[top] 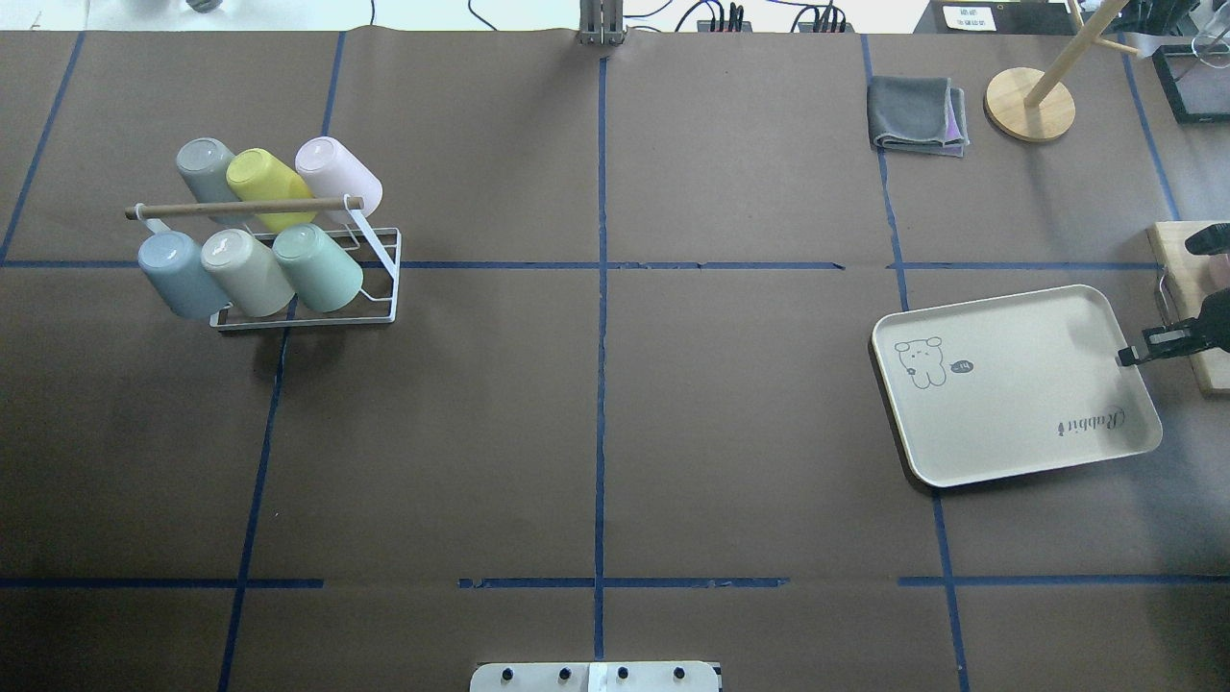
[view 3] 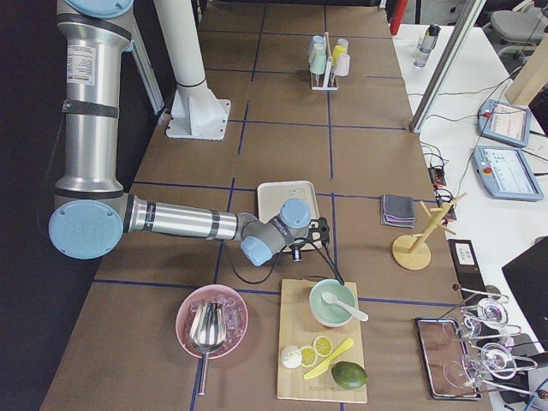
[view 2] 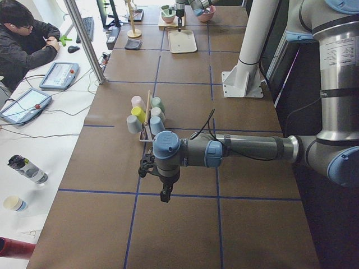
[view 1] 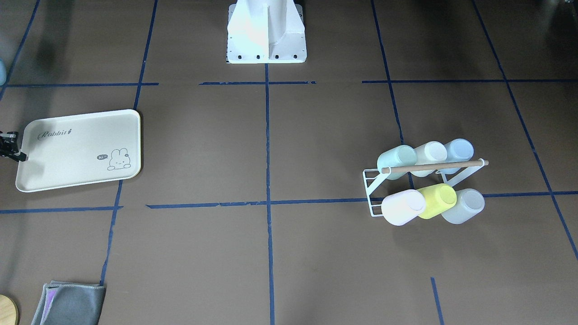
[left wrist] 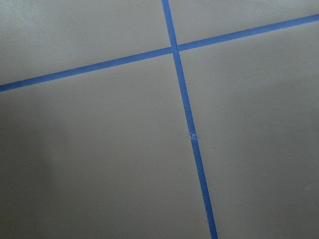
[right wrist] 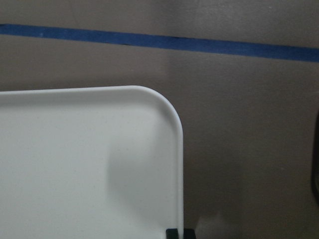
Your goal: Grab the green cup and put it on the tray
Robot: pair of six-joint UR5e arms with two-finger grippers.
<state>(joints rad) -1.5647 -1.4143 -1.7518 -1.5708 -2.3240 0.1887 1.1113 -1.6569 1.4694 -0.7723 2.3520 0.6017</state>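
The green cup [top: 317,267] is a pale mint tumbler lying tilted on the white wire rack [top: 384,288] at the far left of the overhead view, on the near row's right end; it also shows as the green cup [view 1: 397,158]. The cream tray [top: 1019,384] with "Rabbit" script lies flat and bare at the right. My right gripper [top: 1126,357] is at the tray's outer edge, fingertips closed on the rim [right wrist: 180,149], holding it. My left gripper [view 2: 164,196] points down at bare table near the rack; I cannot tell whether it is open or shut.
Several other pastel cups fill the rack, among them a yellow cup [top: 264,183] and a blue cup [top: 173,274]. A grey cloth [top: 918,115] and a wooden stand [top: 1030,101] sit beyond the tray. A cutting board [top: 1187,288] lies right of it. A person [view 2: 25,39] sits at the side desk.
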